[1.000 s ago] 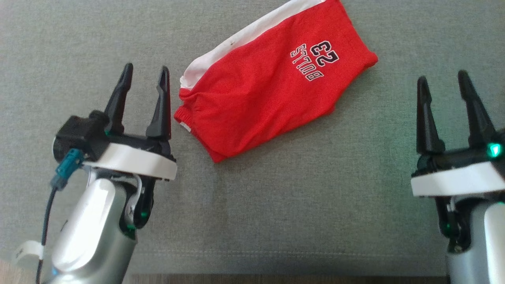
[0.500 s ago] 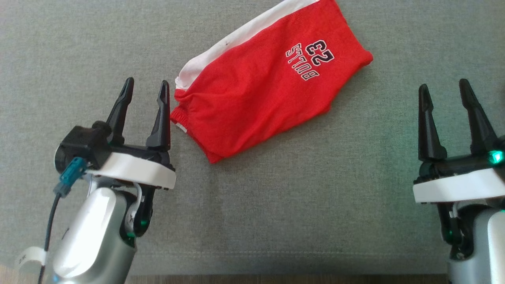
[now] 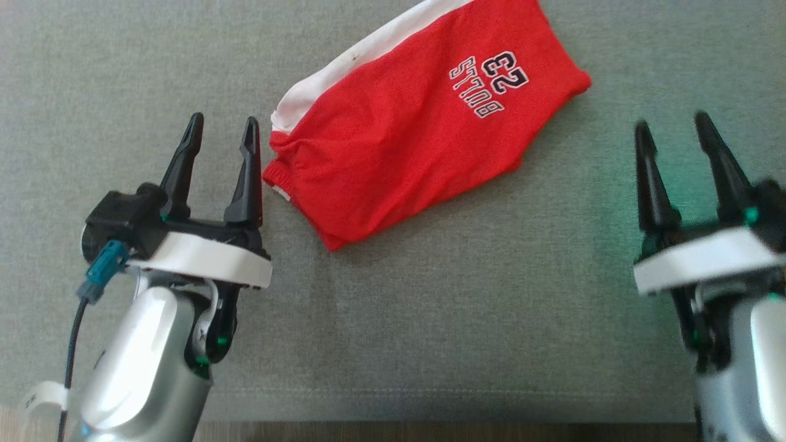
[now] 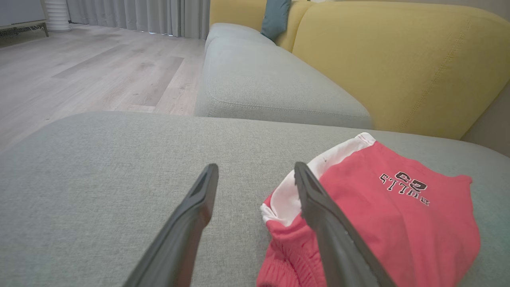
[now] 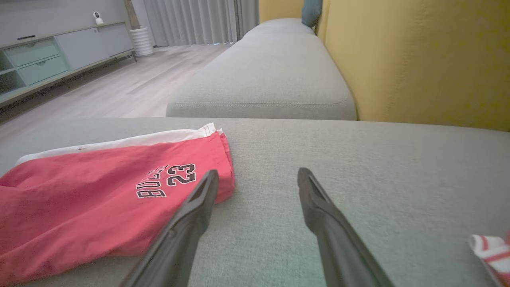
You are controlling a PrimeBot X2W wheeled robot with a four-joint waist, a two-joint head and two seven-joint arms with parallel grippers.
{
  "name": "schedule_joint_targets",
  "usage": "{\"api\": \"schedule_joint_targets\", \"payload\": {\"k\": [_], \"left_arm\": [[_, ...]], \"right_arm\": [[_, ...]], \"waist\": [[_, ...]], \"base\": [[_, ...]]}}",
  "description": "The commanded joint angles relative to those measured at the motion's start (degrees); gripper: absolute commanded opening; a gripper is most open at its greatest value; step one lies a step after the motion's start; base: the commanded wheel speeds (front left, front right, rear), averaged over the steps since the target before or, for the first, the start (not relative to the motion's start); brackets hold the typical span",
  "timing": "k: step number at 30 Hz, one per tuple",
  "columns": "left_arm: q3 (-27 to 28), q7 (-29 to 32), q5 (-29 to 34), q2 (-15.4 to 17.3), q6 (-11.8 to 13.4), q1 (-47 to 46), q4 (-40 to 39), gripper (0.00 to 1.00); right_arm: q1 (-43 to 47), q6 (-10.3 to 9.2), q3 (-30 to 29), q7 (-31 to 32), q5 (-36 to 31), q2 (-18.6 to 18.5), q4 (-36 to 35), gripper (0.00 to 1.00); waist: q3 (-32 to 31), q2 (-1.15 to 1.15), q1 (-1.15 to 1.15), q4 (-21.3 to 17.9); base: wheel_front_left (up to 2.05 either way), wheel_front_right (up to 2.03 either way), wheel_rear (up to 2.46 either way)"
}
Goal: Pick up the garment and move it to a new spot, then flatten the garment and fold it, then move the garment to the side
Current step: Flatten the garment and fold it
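Note:
The garment (image 3: 417, 129) is a pair of red shorts with a white side stripe and a "BULLS 23" print. It lies folded on the grey sofa seat (image 3: 430, 319). My left gripper (image 3: 223, 120) stands open just left of the elastic waistband, its right finger almost at the cloth. In the left wrist view the garment (image 4: 390, 215) lies partly behind the right finger of that gripper (image 4: 257, 167). My right gripper (image 3: 672, 121) is open and empty, well to the right of the garment's leg end. From its own wrist view the garment (image 5: 91, 187) lies left of the gripper (image 5: 259, 172).
A yellow backrest (image 4: 398, 59) rises behind the seat, and a second grey seat cushion (image 4: 259, 79) runs on beyond it. Wooden floor (image 4: 79, 71) and a low cabinet (image 5: 48, 56) lie past the sofa. A red-and-white striped cloth (image 5: 492, 247) lies at the far right.
My right gripper has dropped a little and is blurred by motion. The left gripper is open by the waistband. The garment lies as before.

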Motion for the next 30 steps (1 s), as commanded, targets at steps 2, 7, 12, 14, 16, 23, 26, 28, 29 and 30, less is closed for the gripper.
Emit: {"api": "schedule_joint_targets", "payload": {"k": [2,7,12,14,16,23,26,28,29,30], "left_arm": [[1.87,-0.29,0.56,0.66,-0.51,-2.54,-2.04,1.00],[1.45,-0.29,1.02,0.03,-1.26,-4.06,-1.82,1.00],[1.94,-0.29,1.38,-0.66,-1.80,-4.60,-1.34,1.00],[2.02,-0.29,1.50,-0.86,-1.86,-4.56,-1.33,1.00],[2.25,-0.29,1.73,-1.21,-2.01,-4.38,-1.27,1.00],[2.92,-0.29,2.48,-2.46,-2.85,-4.08,-0.69,1.00],[3.07,-0.29,2.89,-2.81,-3.32,-3.87,-0.38,1.00],[3.15,-0.29,3.22,-3.11,-3.62,-3.29,0.25,1.00],[3.09,-0.29,3.29,-3.21,-3.71,-3.07,0.62,1.00],[2.99,-0.29,3.38,-3.31,-3.79,-2.86,1.00,1.00]], "right_arm": [[-5.21,-0.04,2.36,1.99,1.59,-1.80,0.92,1.00],[-13.75,-0.04,5.90,8.21,4.08,-3.62,8.95,1.00],[-19.69,-0.04,7.30,16.08,4.52,-4.13,16.50,1.00],[-20.41,-0.04,7.13,17.36,4.44,-3.99,17.44,1.00],[-21.36,-0.04,7.08,20.21,4.02,-3.81,19.09,1.00],[-21.29,-0.04,7.56,24.68,5.15,-2.65,20.08,0.00],[-19.72,-0.04,6.87,23.55,5.52,-2.47,18.97,0.00],[-15.99,-0.04,5.19,20.78,5.89,-1.89,16.84,0.00],[-14.22,-0.04,4.48,19.87,5.98,-1.66,15.96,0.00],[-12.26,-0.04,3.79,18.94,5.86,-1.52,15.04,0.00]], "waist": [[1.38,0.00,0.00,0.68],[3.10,0.00,0.00,1.99],[3.59,0.00,0.00,3.14],[3.59,0.00,0.00,3.38],[3.55,0.00,0.00,3.74],[3.31,0.00,0.00,4.55],[2.68,0.00,0.00,4.73],[1.38,0.00,0.00,4.70],[0.80,0.00,0.00,4.73],[0.12,0.00,0.00,4.73]], "base": [[0.00,0.00,0.00],[0.00,0.00,0.00],[0.00,0.00,0.00],[0.00,0.00,0.00],[0.00,0.00,0.00],[0.00,0.00,0.00],[0.00,0.00,0.00],[0.00,0.00,0.00],[0.00,0.00,0.00],[0.00,0.00,0.00]]}}
